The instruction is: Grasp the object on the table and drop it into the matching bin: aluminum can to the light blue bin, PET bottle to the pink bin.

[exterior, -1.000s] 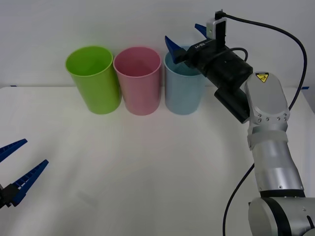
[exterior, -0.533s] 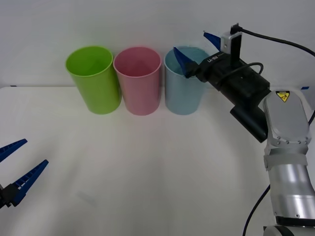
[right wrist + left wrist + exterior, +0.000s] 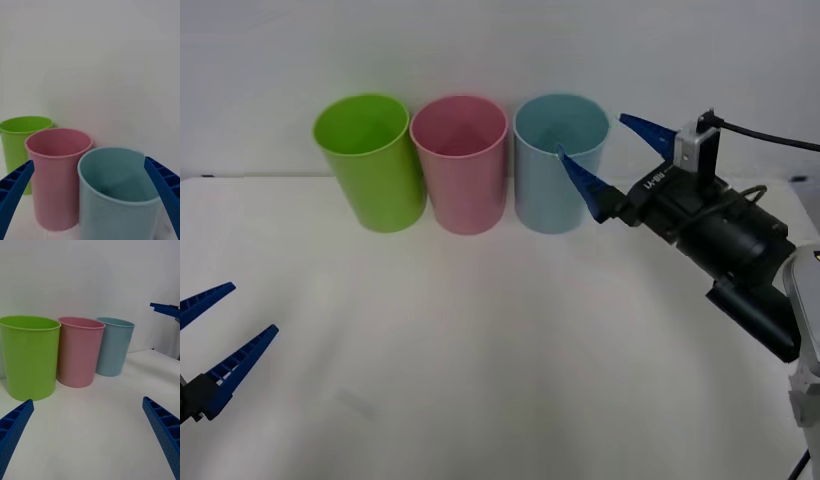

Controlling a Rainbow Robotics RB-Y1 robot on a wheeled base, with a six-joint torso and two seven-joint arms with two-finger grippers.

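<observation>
Front view first: three tall, slightly tapered plastic bins stand in a row at the far side of the white desk, lime green bin on the left, the pink bin in the middle and the light blue bin on the right, the neighbours just beside one another. The right claw hangs above the desk at the light blue bin's right side, its two blue ribbed fingers spread wide and holding nothing, one tip close against the bin's wall near the rim, the other out past it to the right. A second ago that claw sat directly over the light blue bin's mouth; it has since drawn back to the right and lower, so almost the whole round rim is now uncovered. The left claw waits well above the desk's near left corner, fingers also apart and empty, unmoved. Right wrist view: the light blue bin is nearest, standing between the two spread blue fingers, with the pink bin and the lime green bin behind it; what shows of the blue bin's inside is plain wall. Left wrist view: the three bins stand upright across the desk, well apart from the left claw's fingers, and a blue finger of the right claw shows beyond the light blue bin.
</observation>
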